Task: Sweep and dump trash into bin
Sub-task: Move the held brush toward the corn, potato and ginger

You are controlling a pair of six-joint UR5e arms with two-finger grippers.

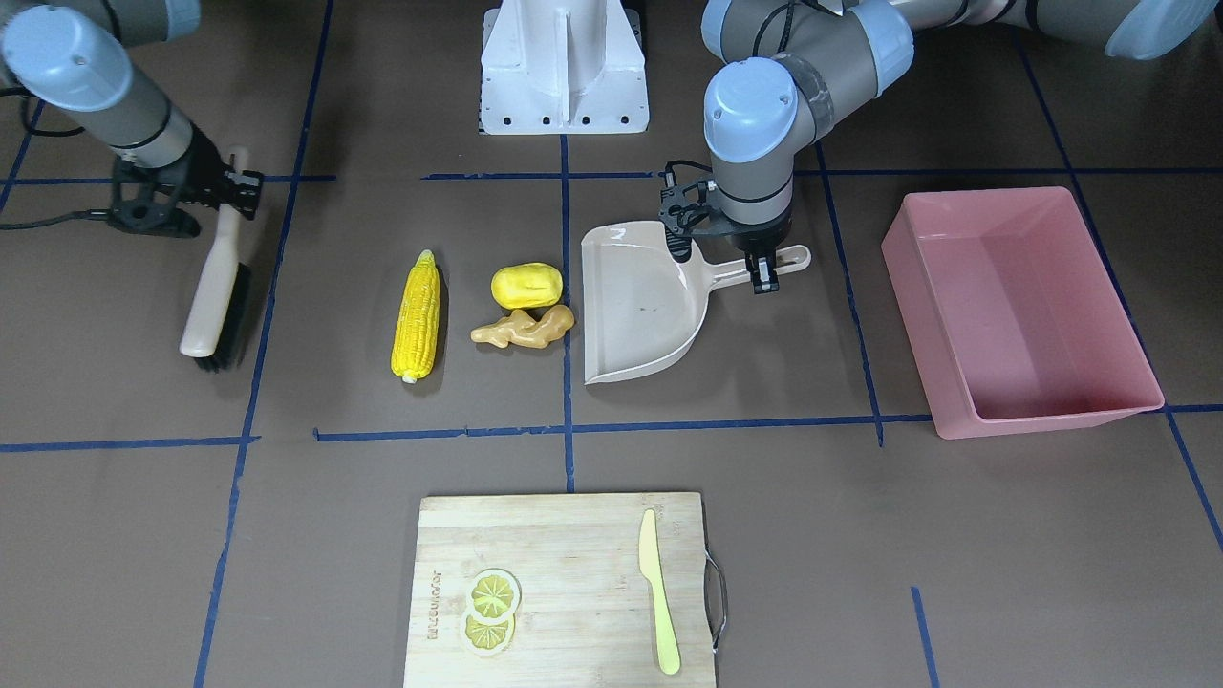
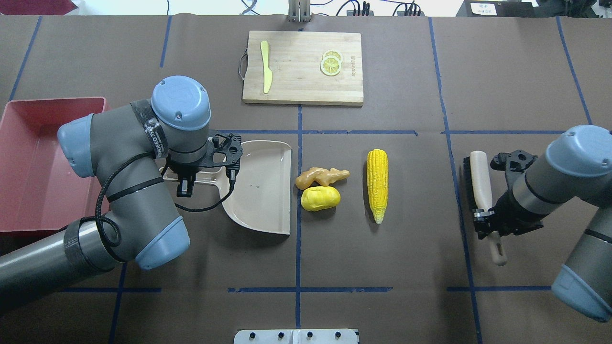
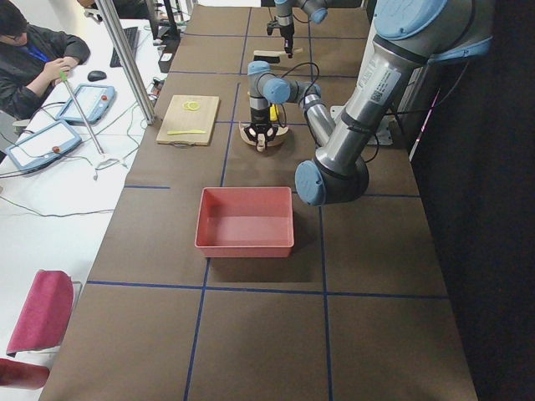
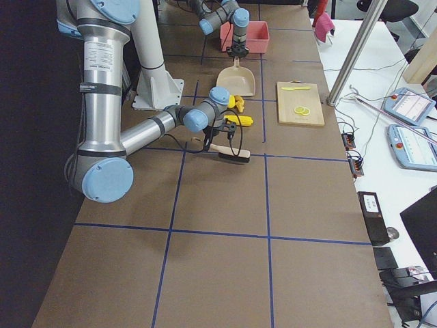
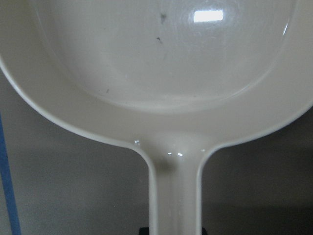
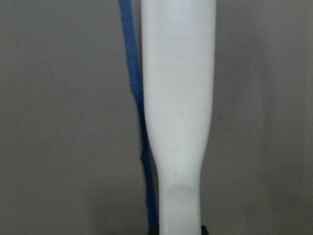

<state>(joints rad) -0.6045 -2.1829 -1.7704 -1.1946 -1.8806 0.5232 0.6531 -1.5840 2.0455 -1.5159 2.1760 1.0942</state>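
Overhead exterior, trash [image 2: 320, 198]: light, stiff, roll-prone; 3 o'clock of dustpan [image 2: 263, 191].
Left claw [image 1: 762, 266]: grips dustpan.
Right claw [image 2: 484, 222]: grips brush [image 2: 479, 181].

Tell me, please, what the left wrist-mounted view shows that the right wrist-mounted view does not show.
Only the left wrist-mounted view shows the beige dustpan: its shallow scoop, with a few dark specks, and the start of its handle. Only the right wrist-mounted view shows the pale brush handle, which runs up the middle of the picture. Both show the brown table and a strip of blue tape to the left of the tool.
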